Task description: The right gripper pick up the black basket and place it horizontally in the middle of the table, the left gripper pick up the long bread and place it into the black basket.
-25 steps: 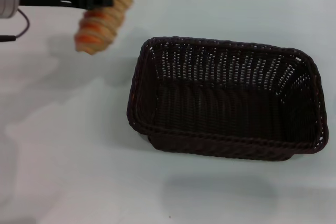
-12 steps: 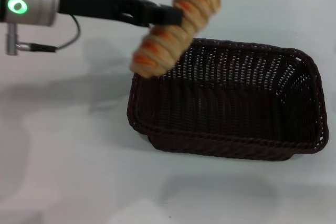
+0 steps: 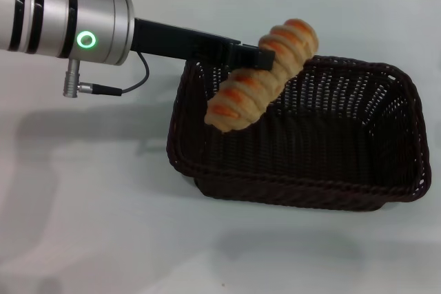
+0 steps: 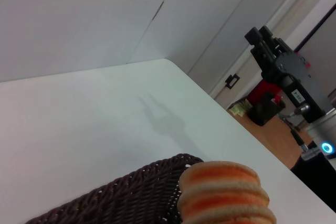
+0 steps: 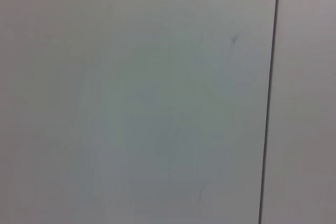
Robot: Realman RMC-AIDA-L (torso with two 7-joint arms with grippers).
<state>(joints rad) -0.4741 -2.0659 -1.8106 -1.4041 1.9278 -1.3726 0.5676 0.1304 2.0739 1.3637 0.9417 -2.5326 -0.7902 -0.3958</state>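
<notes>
The black basket (image 3: 296,135) lies lengthwise across the white table (image 3: 89,204), a little right of centre. My left gripper (image 3: 256,58) reaches in from the left and is shut on the long bread (image 3: 262,77). The bread hangs tilted above the basket's left half, its upper end toward the far rim. In the left wrist view the bread's end (image 4: 226,192) shows close up over the basket's rim (image 4: 121,192). My right gripper is out of the head view; its wrist view shows only a plain wall.
In the left wrist view, dark equipment (image 4: 283,72) and a red object stand beyond the table's far corner. White table surface lies to the left of and in front of the basket.
My left arm has carried the long bread to the right, from over the bare table at the far left to above the basket's left half. The basket has not moved.
</notes>
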